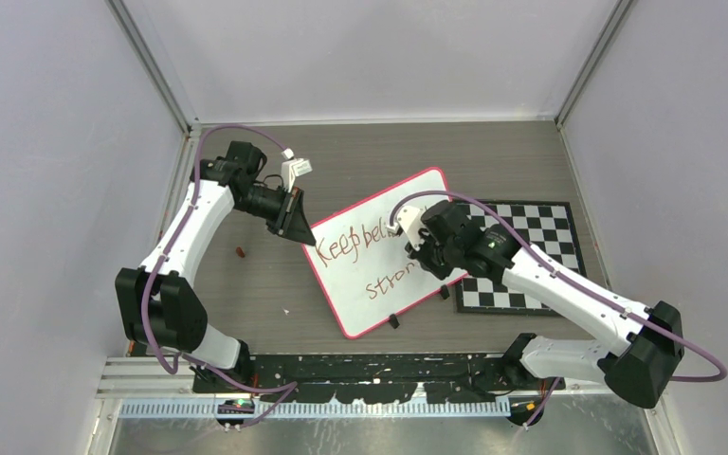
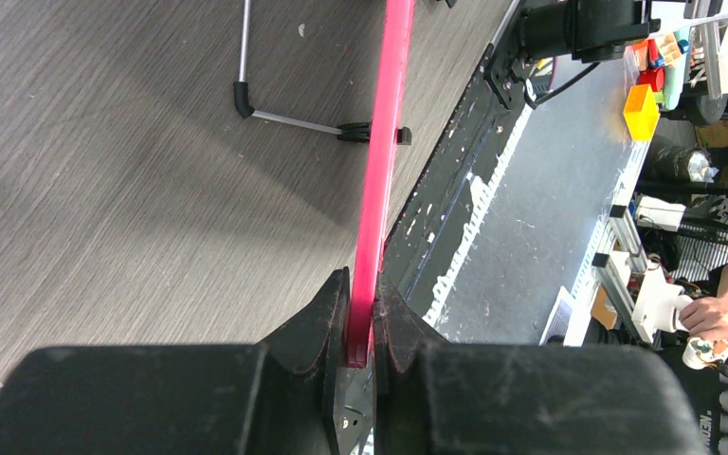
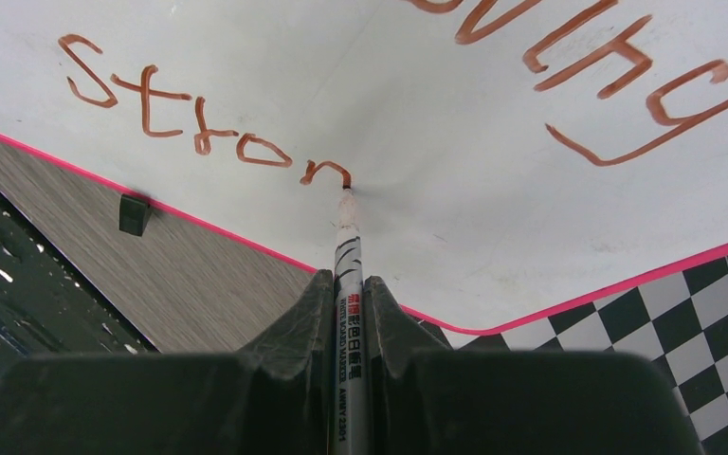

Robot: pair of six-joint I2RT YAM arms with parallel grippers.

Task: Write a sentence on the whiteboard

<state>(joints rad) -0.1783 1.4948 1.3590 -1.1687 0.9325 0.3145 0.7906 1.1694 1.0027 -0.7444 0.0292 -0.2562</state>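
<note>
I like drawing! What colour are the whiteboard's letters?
The letters are brownish-red, clearest in the right wrist view.

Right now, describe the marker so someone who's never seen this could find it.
Find the white board with the pink rim on the grey table, beside the checkered board. The marker is the thin white pen clamped in the right tool, its tip touching the last brownish letter of "Stron".

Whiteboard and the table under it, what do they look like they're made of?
The whiteboard: smooth white face with a soft sheen, likely coated sheet; ink sits cleanly on it. Its rim: glossy pink, probably plastic. The table: matte grey wood-grain streaks, wood or laminate, cannot tell.
</note>
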